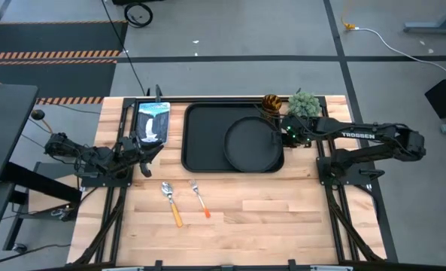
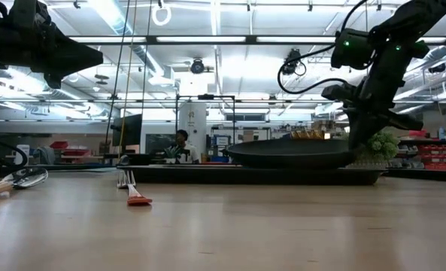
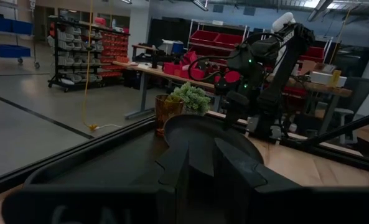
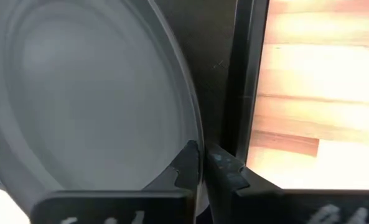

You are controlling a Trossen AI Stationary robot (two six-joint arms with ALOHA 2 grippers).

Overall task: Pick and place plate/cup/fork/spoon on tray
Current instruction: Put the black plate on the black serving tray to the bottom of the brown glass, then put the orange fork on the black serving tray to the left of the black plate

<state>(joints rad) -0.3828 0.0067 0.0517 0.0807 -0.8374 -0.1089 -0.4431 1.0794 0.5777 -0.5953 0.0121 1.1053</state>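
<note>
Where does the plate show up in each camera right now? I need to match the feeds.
High view: the plate lies at the tray's right end.
Low view: right of centre, seen edge-on, the right gripper at its right edge.
Left wrist view: centre, beyond the fingers.
Right wrist view: fills the left side, its rim between the fingertips.
Shared landmark: the right gripper on the plate's rim.

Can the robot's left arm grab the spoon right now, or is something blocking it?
Probably yes. The spoon lies alone on bare wood, just in front of the left gripper, with only the fork beside it, on its far side. Nothing sits between them.
</note>
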